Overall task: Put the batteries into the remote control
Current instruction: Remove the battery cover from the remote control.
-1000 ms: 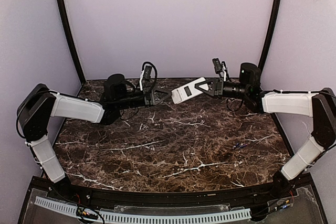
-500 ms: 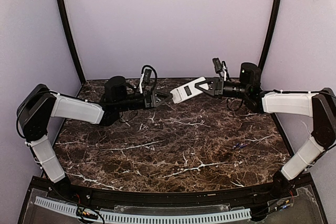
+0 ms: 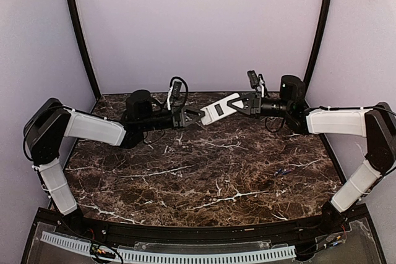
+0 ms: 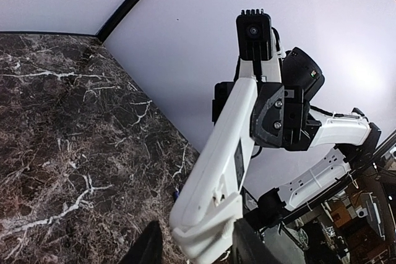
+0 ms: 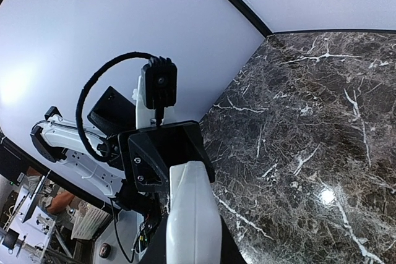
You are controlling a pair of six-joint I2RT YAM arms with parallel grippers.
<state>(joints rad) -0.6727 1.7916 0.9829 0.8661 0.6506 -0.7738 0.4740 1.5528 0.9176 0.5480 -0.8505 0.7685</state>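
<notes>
Left claw (image 3: 199, 115): centre of the top view, over the far part of the worktop (image 3: 185, 177). My fingers flank the left end of the remote control (image 3: 218, 109); whether they clamp it, I cannot tell.
Remote control: in the air, white back showing, tilted up to the right.
Right claw (image 3: 241, 104): right of centre, clamped on the remote control's right end.
Batteries (image 3: 283, 170): lower right, lying together on the worktop, well apart from both my claws.
</notes>
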